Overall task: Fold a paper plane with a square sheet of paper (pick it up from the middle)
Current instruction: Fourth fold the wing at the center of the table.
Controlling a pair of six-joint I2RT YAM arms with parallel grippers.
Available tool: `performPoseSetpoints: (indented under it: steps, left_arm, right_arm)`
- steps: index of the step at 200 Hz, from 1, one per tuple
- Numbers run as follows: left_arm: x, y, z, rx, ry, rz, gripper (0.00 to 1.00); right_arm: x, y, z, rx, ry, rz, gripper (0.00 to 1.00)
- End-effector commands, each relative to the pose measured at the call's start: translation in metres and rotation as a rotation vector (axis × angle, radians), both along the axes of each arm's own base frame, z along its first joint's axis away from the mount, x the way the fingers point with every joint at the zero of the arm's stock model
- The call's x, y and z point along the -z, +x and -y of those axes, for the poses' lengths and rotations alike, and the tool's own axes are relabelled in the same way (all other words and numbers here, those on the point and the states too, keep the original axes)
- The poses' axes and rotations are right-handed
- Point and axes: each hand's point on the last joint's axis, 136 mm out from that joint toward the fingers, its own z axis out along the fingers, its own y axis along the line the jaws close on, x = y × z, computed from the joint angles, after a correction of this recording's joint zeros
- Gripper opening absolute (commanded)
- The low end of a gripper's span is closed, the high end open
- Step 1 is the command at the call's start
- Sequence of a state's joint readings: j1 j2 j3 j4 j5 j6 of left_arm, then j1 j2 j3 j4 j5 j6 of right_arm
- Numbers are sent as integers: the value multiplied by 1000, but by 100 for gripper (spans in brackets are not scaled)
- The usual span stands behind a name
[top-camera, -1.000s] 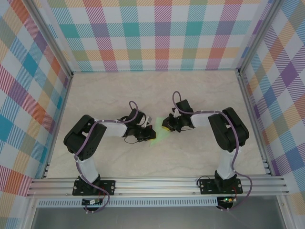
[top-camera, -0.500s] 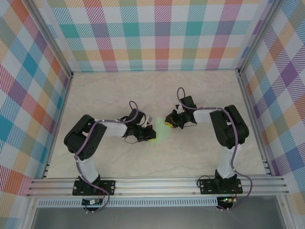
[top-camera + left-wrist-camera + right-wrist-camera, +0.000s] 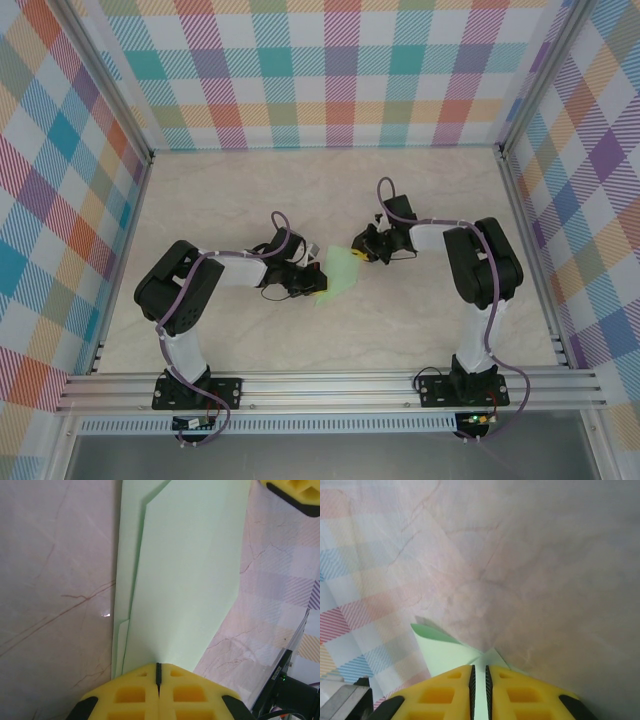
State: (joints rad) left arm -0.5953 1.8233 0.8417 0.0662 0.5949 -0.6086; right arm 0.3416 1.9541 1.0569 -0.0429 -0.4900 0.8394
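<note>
The pale green sheet of paper [image 3: 341, 272] lies mid-table, folded into a long layered shape with slanted edges. My left gripper [image 3: 316, 285] sits at its near-left end, shut on the paper [image 3: 190, 580]. In the left wrist view the yellow fingers [image 3: 130, 695] meet with no gap. My right gripper [image 3: 363, 249] is at the paper's far-right corner. Its jaws stand a narrow slit apart, with green paper [image 3: 445, 652] showing in the slit and just past the tips [image 3: 479, 669]. One right finger [image 3: 295, 492] also shows in the left wrist view.
The marble-patterned tabletop [image 3: 250, 200] is walled by checked panels [image 3: 330, 80] on three sides. An aluminium rail [image 3: 330, 385] runs along the near edge and carries both arm bases. Cables loop above each wrist.
My right gripper has moved back and to the right, off the middle of the paper to its far corner, so more green shows. The left gripper and arm stayed put.
</note>
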Motion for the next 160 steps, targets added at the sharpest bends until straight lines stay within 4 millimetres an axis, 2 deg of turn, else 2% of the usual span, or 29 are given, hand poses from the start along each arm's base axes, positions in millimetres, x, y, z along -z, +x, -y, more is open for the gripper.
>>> performPoseSetpoints:
  steps: [1, 46, 78, 98, 115, 135, 160]
  left_arm:
    - [51, -38, -32, 10, 184, -149, 3]
    - [52, -40, -33, 13, 183, -153, 3]
    - [50, -38, -31, 14, 180, -150, 3]
    - [50, -38, -31, 14, 180, -150, 3]
    - [51, -38, -31, 15, 180, -149, 3]
    - [51, -38, -31, 15, 180, -154, 3]
    - [52, -38, -31, 17, 178, -154, 3]
  right_arm:
    - [8, 25, 30, 71, -100, 47, 17]
    - [1, 30, 27, 51, -100, 54, 17]
    - [-23, 25, 22, 37, -49, 98, 17]
    - [-40, 16, 10, -1, -3, 139, 17]
    - [-46, 4, -5, -48, 12, 152, 18]
    - [-37, -10, -25, -102, 13, 129, 17]
    - [-11, -15, -26, -89, -10, 82, 16]
